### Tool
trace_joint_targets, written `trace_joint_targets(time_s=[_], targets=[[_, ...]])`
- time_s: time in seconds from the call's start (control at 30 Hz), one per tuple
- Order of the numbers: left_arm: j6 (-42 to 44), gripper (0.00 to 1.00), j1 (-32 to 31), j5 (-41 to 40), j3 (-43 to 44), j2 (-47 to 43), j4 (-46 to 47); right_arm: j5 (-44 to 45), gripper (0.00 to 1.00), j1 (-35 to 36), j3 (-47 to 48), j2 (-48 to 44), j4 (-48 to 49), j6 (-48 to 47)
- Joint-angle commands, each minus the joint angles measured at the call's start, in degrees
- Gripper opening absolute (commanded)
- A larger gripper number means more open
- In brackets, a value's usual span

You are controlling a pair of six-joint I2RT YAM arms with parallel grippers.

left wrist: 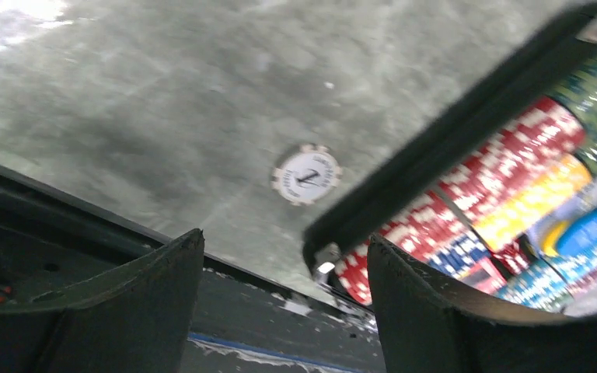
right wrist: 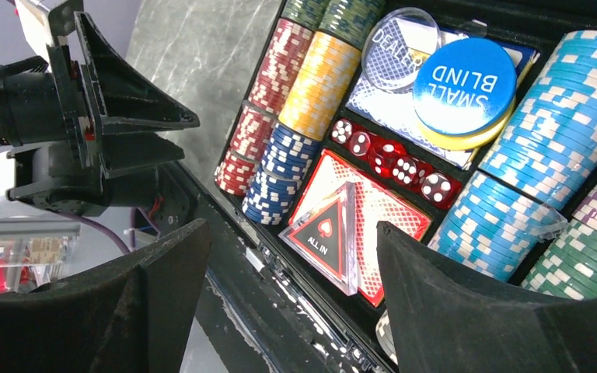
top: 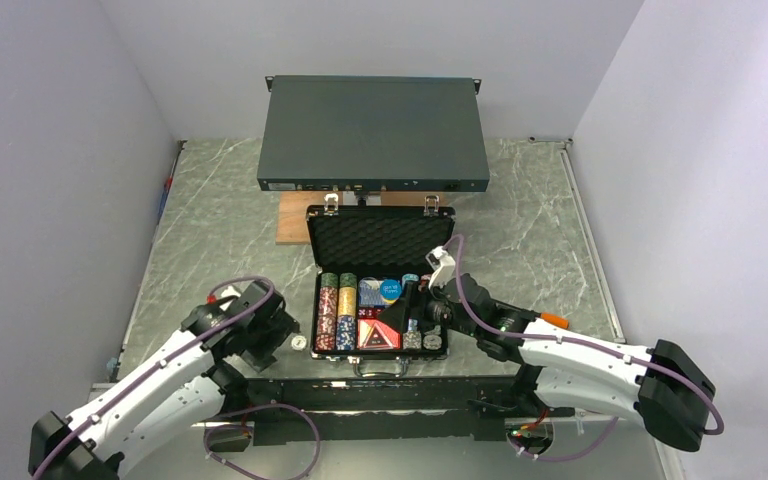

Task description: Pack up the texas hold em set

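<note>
The texas hold em set is a small black briefcase [top: 312, 300] lying open in the middle of the table, its foam-lined lid [top: 380, 240] standing up. Inside are rows of coloured chips [right wrist: 311, 85], red dice [right wrist: 392, 159], a blue SMALL BLIND disc [right wrist: 464, 85], a clear dealer disc [right wrist: 392, 47], card decks and an ALL IN triangle [right wrist: 322, 237]. One white chip [left wrist: 306, 175] lies loose on the table just left of the case [left wrist: 451, 148]. My left gripper [left wrist: 284, 242] hangs open and empty near that chip. Over the case's front right, my right gripper [right wrist: 291, 229] is open and empty.
A large dark grey rack box [top: 373, 135] sits at the back, partly over a wooden board [top: 295, 218]. A black mounting rail [top: 380, 392] runs along the near table edge. White walls close in left, right and behind. My left gripper [right wrist: 124, 116] shows in the right wrist view.
</note>
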Motion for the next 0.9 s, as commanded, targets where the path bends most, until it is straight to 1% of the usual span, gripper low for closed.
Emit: trace_joint_targets(time_s=[0.0,0.1,0.2,0.37,0.57,0.63,0.87], targets=[[-10.3,0.79,1.2,-2.1,-2.0,-0.7,-5.0,0.5,0.8,0.2,2.4,0.4,-0.4,-1.0],[-7.1,0.77,3.2,-2.8,-0.6,4.8,-5.1,1.1,0.8,0.2,2.4,-0.3,-1.8,-1.1],[-0.6,0.74,6.0,-0.1,1.3,12.1,-0.9,2.1,0.81,0.2,1.8,-2.0,-2.7,-1.0],[2.7,0.72,6.5,2.0,5.5,20.4,1.6,2.7,0.81,0.3,1.4,-3.6,-3.9,-0.9],[3.3,0.74,6.4,6.6,6.8,25.3,2.5,2.7,0.81,0.2,1.1,-3.8,-3.5,-0.8],[2.5,0.74,6.3,7.3,6.8,26.3,1.8,2.7,0.81,0.3,0.9,-3.8,-3.1,-0.6],[1.8,0.74,6.1,9.2,5.7,28.7,5.6,2.6,0.81,0.3,0.4,-3.9,-2.6,-0.5]])
